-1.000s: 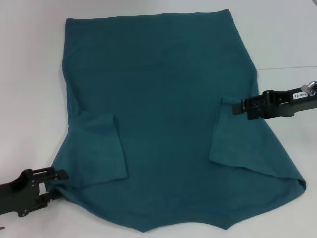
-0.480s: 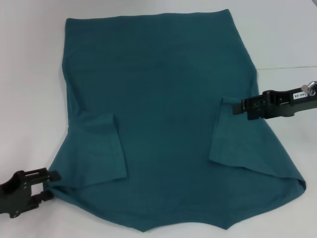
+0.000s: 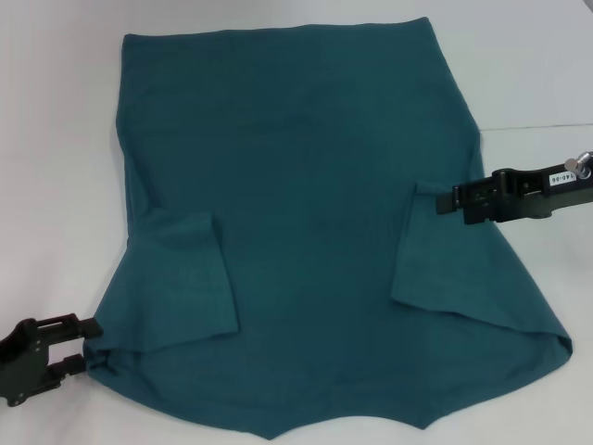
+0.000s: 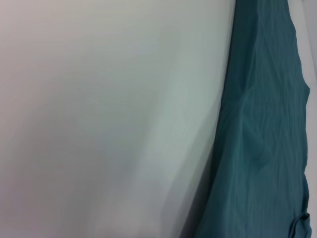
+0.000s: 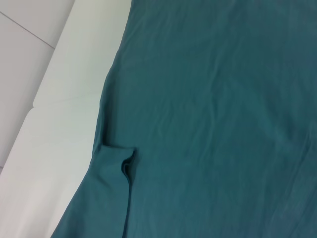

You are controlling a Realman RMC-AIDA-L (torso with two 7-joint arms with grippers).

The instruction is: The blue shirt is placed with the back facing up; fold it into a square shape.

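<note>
Blue shirt: lies flat, plain side up, over most of a white tabletop, hem toward the far edge, both sleeves already turned inward onto the body. Left gripper: low at the shirt's near left corner, tips touching the bunched shoulder edge; jaws appear slightly apart around the fabric, though the head view is too poor there to say whether any cloth is truly caught. Right gripper: at the right side edge, level with the top of the folded right sleeve, tips hovering well above the small raised flap; its jaws are open, not closed on that flap. Risk, judged: if either side holds only the top layer or nothing, a lift would drag one corner alone, skewing the fold and undoing a tucked sleeve; uneven lift between the two arms would leave a slanted crease rather than a square. The left sleeve sits loose and could slide. Edges: the near neckline edge runs almost to the bottom of the head view, so little room remains toward the robot. Open room: bare tabletop to the left of the shirt, confirmed in the left wrist view, and a strip to the right, crossed by a seam line.
</note>
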